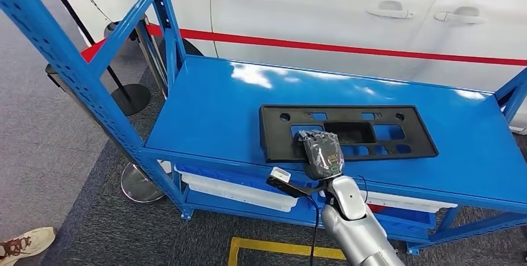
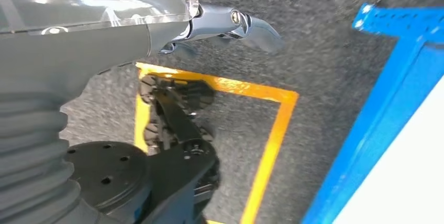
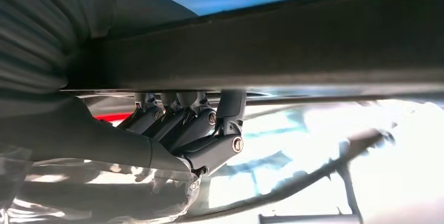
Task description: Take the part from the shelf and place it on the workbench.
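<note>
- right hand (image 1: 322,154) sits on the near edge of the black part (image 1: 348,131), fingers (image 3: 180,122) curled round that edge — so it's gripping it
- left hand (image 2: 230,25) hangs over the floor, holding nothing, fingers loosely out
- one part, held above the blue shelf (image 1: 211,104) top
- one white car (image 1: 348,11) behind, red stripe — no readable writing anywhere

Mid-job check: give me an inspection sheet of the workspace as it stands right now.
Surface: blue shelf top, glossy, bare.
Job's things: black part is held above the shelf top.
Clutter: white bins on the lower shelf.
Hands: right hand grips the part's near edge, fingers hooked over it; left hand hangs over the floor, holding nothing.
Cables: black cable by the right wrist.
Surroundings: white car; yellow floor marking; a person's shoe.
</note>
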